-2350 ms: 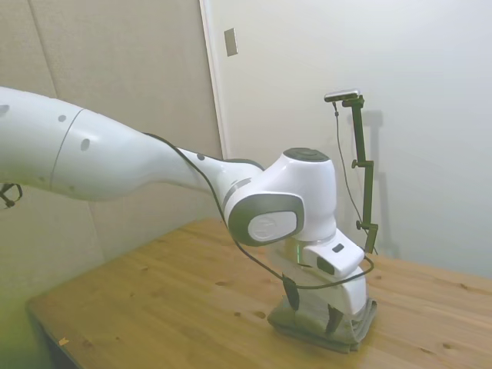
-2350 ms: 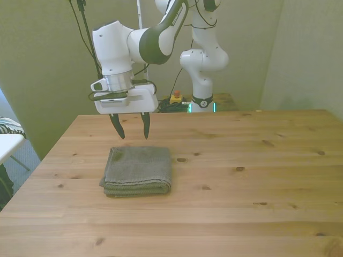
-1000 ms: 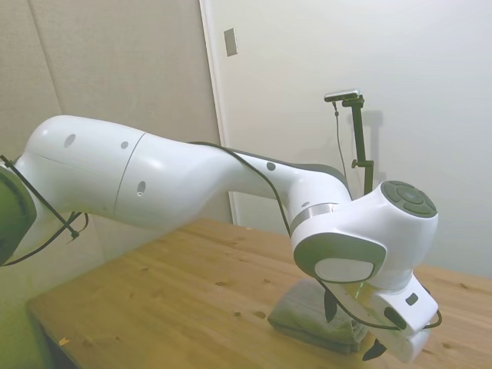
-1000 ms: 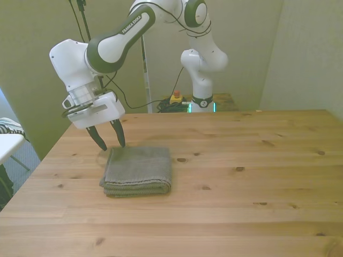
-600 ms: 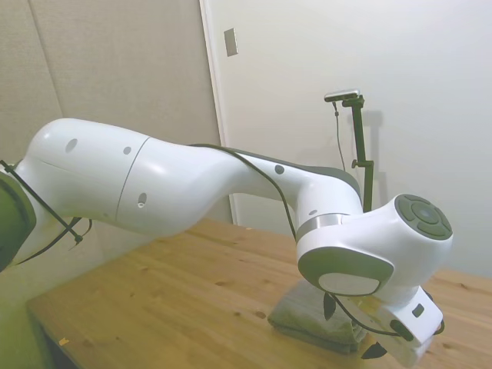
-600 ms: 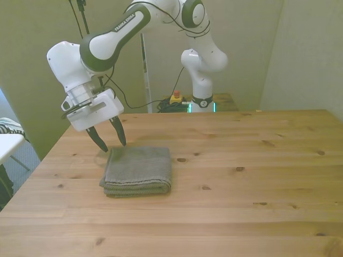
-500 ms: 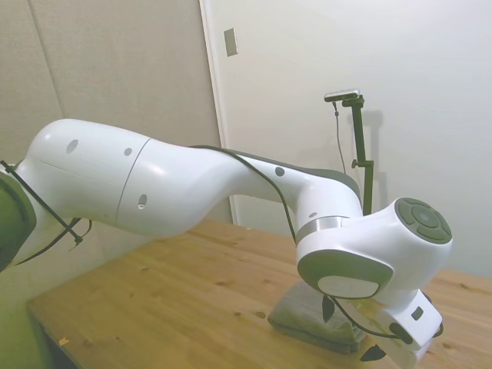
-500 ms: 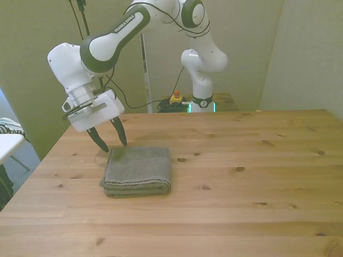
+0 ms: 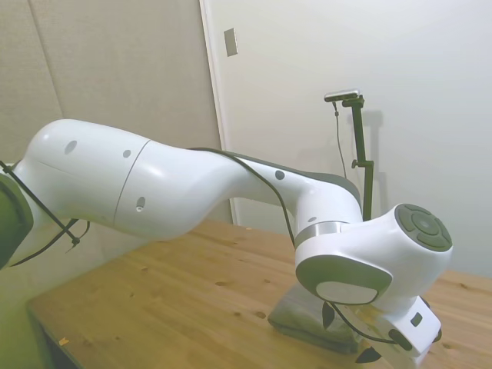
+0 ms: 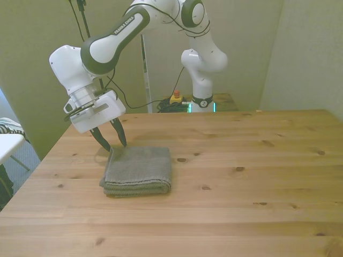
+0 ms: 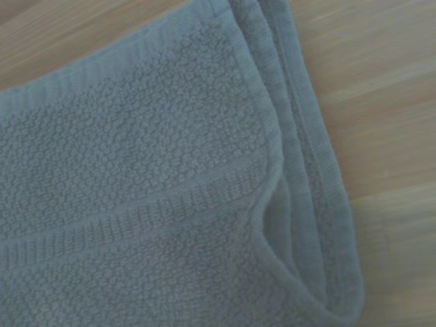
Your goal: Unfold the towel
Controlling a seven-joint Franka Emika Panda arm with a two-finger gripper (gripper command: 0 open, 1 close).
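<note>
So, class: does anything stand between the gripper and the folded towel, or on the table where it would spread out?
Nothing visible does. The open gripper hangs just above the towel at its far corner on the front view's left, and the table around it is bare wood.

Only one piece of lettering could be read: the brand name "FRANKA EMIKA", printed in white capitals along the dark band of the robot arm's forearm link (image 10: 126, 23) in the front view, running up the link at a slant. A small mark on the dark ring at the robot's base (image 10: 203, 103) was too small to make out. The side and wrist views showed no readable text.
</note>
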